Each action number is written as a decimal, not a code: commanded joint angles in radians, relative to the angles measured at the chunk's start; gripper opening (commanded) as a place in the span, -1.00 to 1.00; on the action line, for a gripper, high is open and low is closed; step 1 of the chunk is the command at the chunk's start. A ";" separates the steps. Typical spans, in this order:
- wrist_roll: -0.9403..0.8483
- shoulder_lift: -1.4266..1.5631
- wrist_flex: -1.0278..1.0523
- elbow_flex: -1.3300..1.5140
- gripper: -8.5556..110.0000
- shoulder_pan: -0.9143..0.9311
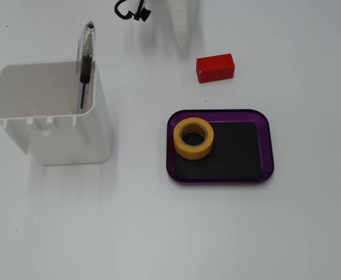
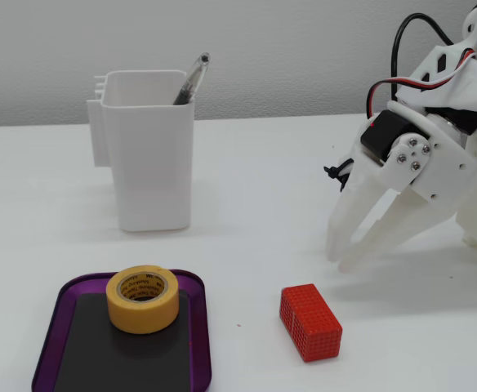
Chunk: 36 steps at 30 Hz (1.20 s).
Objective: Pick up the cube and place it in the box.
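Currently, a small bright red rectangular cube [image 1: 215, 67], really a short block longer than it is tall, lies on its long side on a plain white table [image 1: 159, 233]. In a fixed view from above it sits toward the table's far edge, right of centre. Nothing touches it.

Nearer the table's middle lies the box [image 1: 265, 146], a shallow rectangular tray with a glossy purple rim, rounded corners and a flat black floor. The block is apart from the tray, just beyond its far rim. A yellow roll of tape [image 1: 193, 139] lies flat on the left part of the tray floor, leaving the right part bare. Toward the left edge stands a tall white plastic container [image 1: 71, 131] with a clear pen [image 1: 86, 58] leaning inside.

In a fixed view from the side, the white two-finger gripper [image 2: 342, 260] hangs with tips pointing down near the table, a narrow gap between the fingers, holding nothing. It is near the block but clear of it.

The block looks stiff, light and solid. One face [image 2: 318, 320] has a fine dotted texture, which should help grip. Closing the fingers across its short width, around the middle of its length, seems the safest hold.
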 commanded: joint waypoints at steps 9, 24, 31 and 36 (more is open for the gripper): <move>0.003 0.106 -0.012 0.009 -0.86 -0.008; 0.006 0.106 -0.012 0.009 -0.86 -0.008; -0.006 0.106 -0.012 0.009 -0.86 -0.005; -0.055 0.104 -0.012 -0.005 -0.82 0.008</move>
